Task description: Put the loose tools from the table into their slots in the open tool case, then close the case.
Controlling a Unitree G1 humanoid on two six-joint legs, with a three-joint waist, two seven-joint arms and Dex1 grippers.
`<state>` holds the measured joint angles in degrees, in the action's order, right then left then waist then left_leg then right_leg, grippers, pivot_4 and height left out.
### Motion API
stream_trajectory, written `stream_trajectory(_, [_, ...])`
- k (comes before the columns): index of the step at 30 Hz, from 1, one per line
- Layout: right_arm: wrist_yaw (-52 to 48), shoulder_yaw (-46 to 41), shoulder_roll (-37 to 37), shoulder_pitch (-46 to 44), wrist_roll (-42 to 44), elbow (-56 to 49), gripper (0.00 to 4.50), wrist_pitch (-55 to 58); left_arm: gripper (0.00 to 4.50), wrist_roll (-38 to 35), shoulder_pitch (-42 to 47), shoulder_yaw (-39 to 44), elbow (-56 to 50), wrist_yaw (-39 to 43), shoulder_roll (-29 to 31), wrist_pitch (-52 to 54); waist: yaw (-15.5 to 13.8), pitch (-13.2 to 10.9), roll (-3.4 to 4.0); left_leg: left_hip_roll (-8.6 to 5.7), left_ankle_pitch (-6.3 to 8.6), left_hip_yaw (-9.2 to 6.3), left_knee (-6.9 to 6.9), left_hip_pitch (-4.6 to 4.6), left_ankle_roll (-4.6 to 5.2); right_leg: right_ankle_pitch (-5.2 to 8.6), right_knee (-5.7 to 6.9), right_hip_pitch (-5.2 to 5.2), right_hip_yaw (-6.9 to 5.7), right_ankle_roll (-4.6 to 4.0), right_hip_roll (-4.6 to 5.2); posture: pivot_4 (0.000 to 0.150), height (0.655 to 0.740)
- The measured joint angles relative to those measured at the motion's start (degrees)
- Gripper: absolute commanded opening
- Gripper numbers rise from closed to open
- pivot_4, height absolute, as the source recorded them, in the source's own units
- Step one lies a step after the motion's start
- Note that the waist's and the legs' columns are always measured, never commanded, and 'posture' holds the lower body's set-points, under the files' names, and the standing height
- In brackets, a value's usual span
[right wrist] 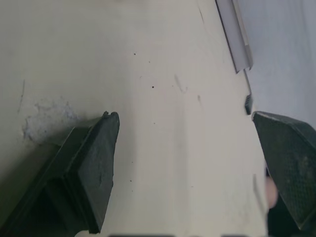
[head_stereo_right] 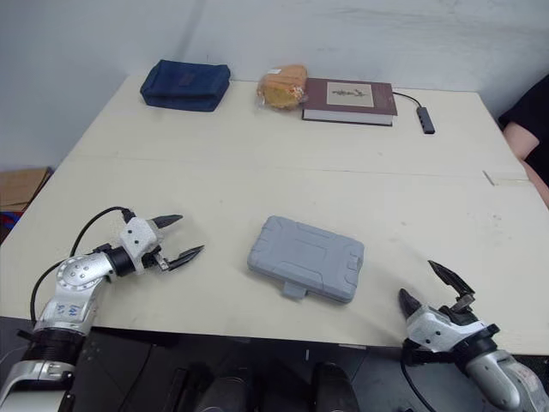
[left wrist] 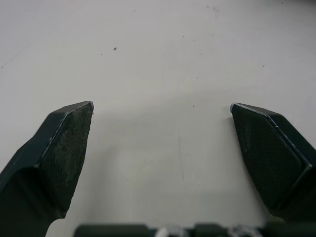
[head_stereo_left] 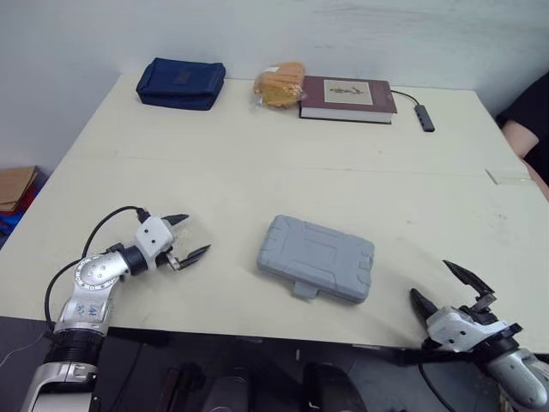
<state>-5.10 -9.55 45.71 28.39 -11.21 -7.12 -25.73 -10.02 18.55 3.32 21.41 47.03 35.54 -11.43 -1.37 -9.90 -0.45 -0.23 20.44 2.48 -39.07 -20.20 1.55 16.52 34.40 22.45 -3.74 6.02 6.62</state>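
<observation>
The grey tool case [head_stereo_left: 316, 257] lies shut and flat on the pale surface [head_stereo_left: 257, 172], near the front edge and about midway across, turned at a slight angle with its latch tab toward the near side. To its left, well apart, the left hand [head_stereo_left: 196, 234] hovers low over the surface, its two black fingers spread wide with nothing between them. The right hand [head_stereo_left: 430, 280] sits at the front right corner, clear of the case, fingers also wide apart and empty. Along the far edge lie a navy zip pouch [head_stereo_left: 181, 83], a bag [head_stereo_left: 280, 84] of what may be bread, a maroon book [head_stereo_left: 347, 98] touching it, and a small cabled adapter [head_stereo_left: 426, 118]. A person's arm [head_stereo_left: 527, 129] shows at the right edge.
</observation>
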Motion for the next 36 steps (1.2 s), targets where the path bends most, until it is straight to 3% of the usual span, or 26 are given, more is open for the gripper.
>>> stream_trajectory(4, [-15.5, 3.6, -0.7, 5.0, 24.2, -12.8, 2.26, 11.4, 2.37, -2.1, 10.0, -3.4, 1.0, 5.8, -4.3, 5.1, -0.1, -0.1, 0.09, 0.01, -0.06, -0.17, -0.08, -0.15, -0.03, 0.00, 0.28, 0.02, -0.20, 0.00, -0.08, 0.150, 0.7400])
stream_trajectory(9, [-22.8, 4.9, 0.8, 5.6, 33.2, -22.3, 0.00, 21.1, 0.27, -0.8, 17.7, -6.9, 4.0, 7.8, -7.8, 7.1, 0.8, -0.1, 0.08, 0.00, -0.06, 0.21, -0.08, 0.00, 0.06, -0.03, 0.34, 0.02, -0.40, 0.07, -0.18, 0.150, 0.7400])
stream_trajectory(10, [-24.9, 7.0, 2.4, 4.4, 34.9, -25.3, 0.00, 26.6, 0.02, 1.6, 22.9, -8.9, 9.3, 7.1, -10.2, 7.2, 0.4, -0.1, -0.02, -0.03, -0.09, 0.20, -0.12, -0.02, 0.10, -0.05, 0.33, 0.03, -0.46, 0.09, -0.24, 0.150, 0.7400])
stream_trajectory(14, [-28.8, 12.6, 3.8, -0.7, 34.3, -29.5, 0.00, 33.8, 0.02, 6.4, 32.5, -12.2, 21.2, 5.4, -15.2, 4.4, -0.2, -0.2, -0.09, -0.08, -0.07, 0.20, -0.13, -0.15, 0.14, -0.05, 0.27, 0.14, -0.48, 0.10, -0.41, 0.150, 0.7400])
stream_trajectory(23, [-30.5, 16.1, 2.0, -10.2, 27.1, -25.2, 0.00, 39.6, 0.02, 15.0, 41.7, -16.3, 42.9, 3.1, -21.9, -5.4, -0.2, -0.2, -0.15, -0.17, -0.05, 0.38, -0.17, -0.36, 0.32, -0.12, 0.11, 0.27, -0.69, 0.23, -0.37, 0.150, 0.7400])
stream_trajectory(29, [-32.1, 15.7, 1.5, -10.4, 25.5, -24.3, 0.00, 39.5, 0.02, 14.8, 42.1, -15.2, 46.0, 10.6, -22.2, -9.2, -0.1, -0.2, -0.15, -0.15, -0.06, 0.39, -0.21, -0.33, 0.31, -0.14, 0.17, 0.26, -0.68, 0.25, -0.35, 0.150, 0.7400])
stream_trajectory(36, [-33.6, 13.6, 2.9, -10.5, 22.2, -20.4, 0.00, 34.1, 0.02, 12.4, 35.5, -13.5, 40.9, 19.9, -19.9, -13.7, -0.2, -0.1, -0.23, -0.18, -0.04, 0.35, -0.34, -0.20, 0.39, -0.18, 0.12, 0.03, -0.68, 0.34, -0.24, 0.150, 0.7400])
